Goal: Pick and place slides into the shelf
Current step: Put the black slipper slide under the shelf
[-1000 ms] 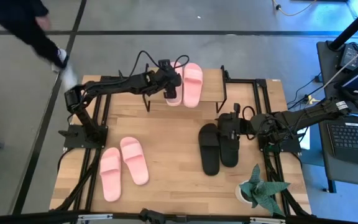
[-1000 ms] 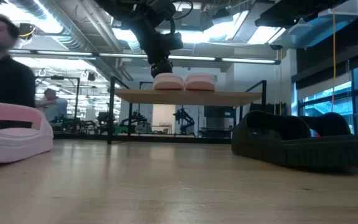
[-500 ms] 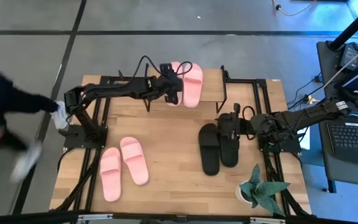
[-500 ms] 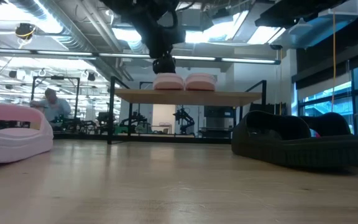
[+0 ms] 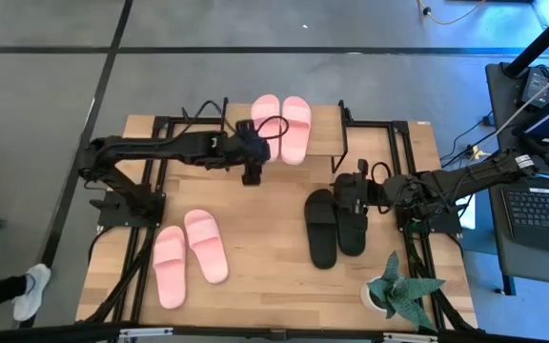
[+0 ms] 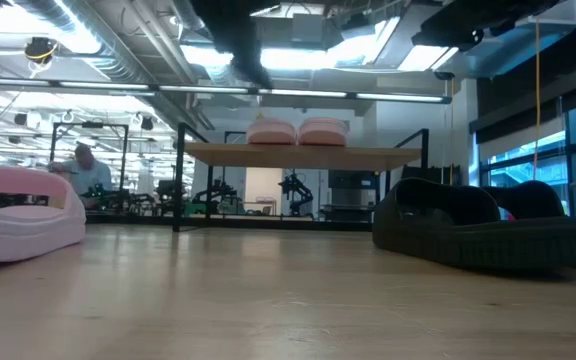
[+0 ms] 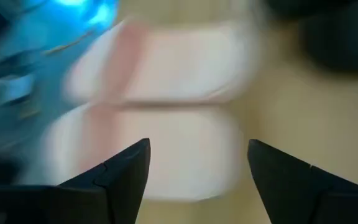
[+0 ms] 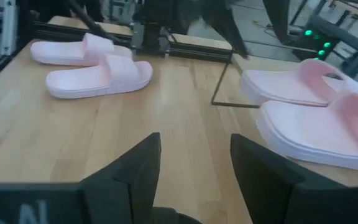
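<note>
Just beyond the open left pincer (image 5: 251, 177), pink slides (image 5: 282, 127) top the shelf (image 5: 327, 143).

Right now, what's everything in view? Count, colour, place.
Pink slides on shelf: 2, light pink, side by side on the top board at the table's far edge.
Pink slides on table: 2, light pink, side by side near the front left.
Black slides: 2, black, side by side right of centre.
Shelf: 1, light wood top, black frame, far middle of the table.
Plant: 1, green leaves, white pot, front right corner.
Laptop: 1, dark, on a stand right of the table.
Shoe: 1, white, on the floor at left; a person's foot.
Left gripper: jaws open, just in front of the shelf.
Right gripper: jaws open, over the black slides.
</note>
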Robot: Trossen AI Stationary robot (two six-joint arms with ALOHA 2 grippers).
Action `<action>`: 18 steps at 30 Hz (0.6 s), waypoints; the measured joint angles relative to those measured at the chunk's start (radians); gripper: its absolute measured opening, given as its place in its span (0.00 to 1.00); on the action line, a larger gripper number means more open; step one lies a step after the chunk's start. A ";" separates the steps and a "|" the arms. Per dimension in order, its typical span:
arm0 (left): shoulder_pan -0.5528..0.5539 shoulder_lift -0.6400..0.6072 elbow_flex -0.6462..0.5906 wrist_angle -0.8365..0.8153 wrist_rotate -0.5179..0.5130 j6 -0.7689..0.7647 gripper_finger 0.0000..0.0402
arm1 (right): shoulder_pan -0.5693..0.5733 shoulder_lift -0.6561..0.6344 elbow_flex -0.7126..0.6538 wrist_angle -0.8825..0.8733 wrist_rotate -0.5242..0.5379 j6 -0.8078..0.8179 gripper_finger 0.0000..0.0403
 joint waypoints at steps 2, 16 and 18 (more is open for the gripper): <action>-0.027 -0.034 0.000 0.002 0.165 -0.043 0.65 | 0.000 0.000 0.000 -0.002 -0.035 0.002 0.49; -0.245 -0.322 -0.520 0.664 0.301 -0.149 0.65 | 0.000 0.000 0.000 -0.055 -0.079 0.004 0.49; -0.267 -0.357 -0.612 0.790 0.301 -0.161 0.65 | 0.001 0.002 0.000 -0.071 -0.037 0.003 0.49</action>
